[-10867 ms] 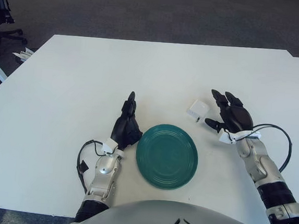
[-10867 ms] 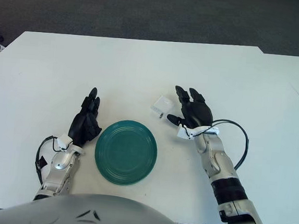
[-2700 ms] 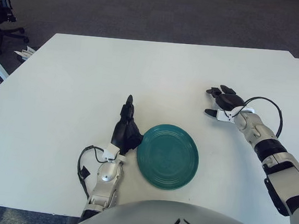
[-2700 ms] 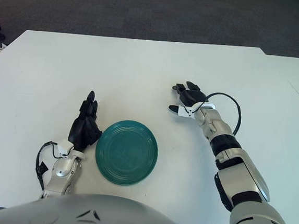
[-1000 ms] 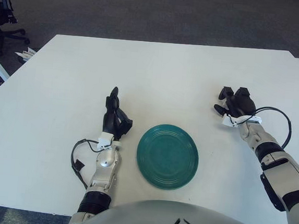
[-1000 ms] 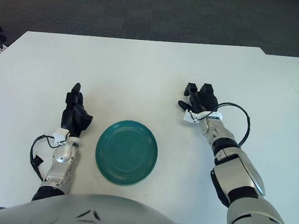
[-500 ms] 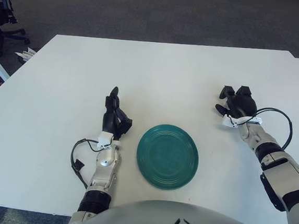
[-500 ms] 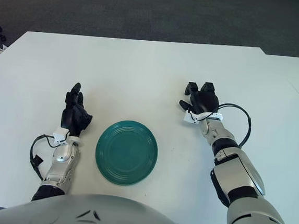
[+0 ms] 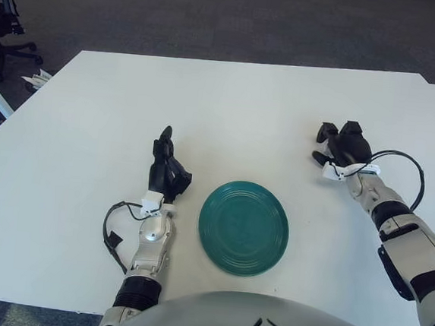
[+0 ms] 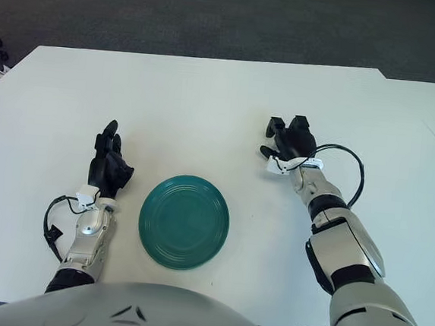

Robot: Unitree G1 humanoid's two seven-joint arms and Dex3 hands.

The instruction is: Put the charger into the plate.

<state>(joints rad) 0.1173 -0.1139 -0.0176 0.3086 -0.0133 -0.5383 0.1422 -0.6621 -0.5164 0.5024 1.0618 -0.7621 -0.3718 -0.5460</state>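
Right hand (image 9: pixel 342 146) sits toward the right edge of the white tabletop (image 9: pixel 208 101), fingers curled; the charger isn't visible, so I cannot tell whether it's held. Green plate (image 9: pixel 243 227) lies bare near the front edge. Left hand (image 9: pixel 165 172) beside it, fingers extended.

- The plate (image 9: pixel 243 227) lies on the table (image 9: pixel 230 103), near its front edge.
- The left hand (image 9: pixel 167 175) shows just left of the plate.
- The right hand (image 9: pixel 341 148) shows right of the plate and farther back.
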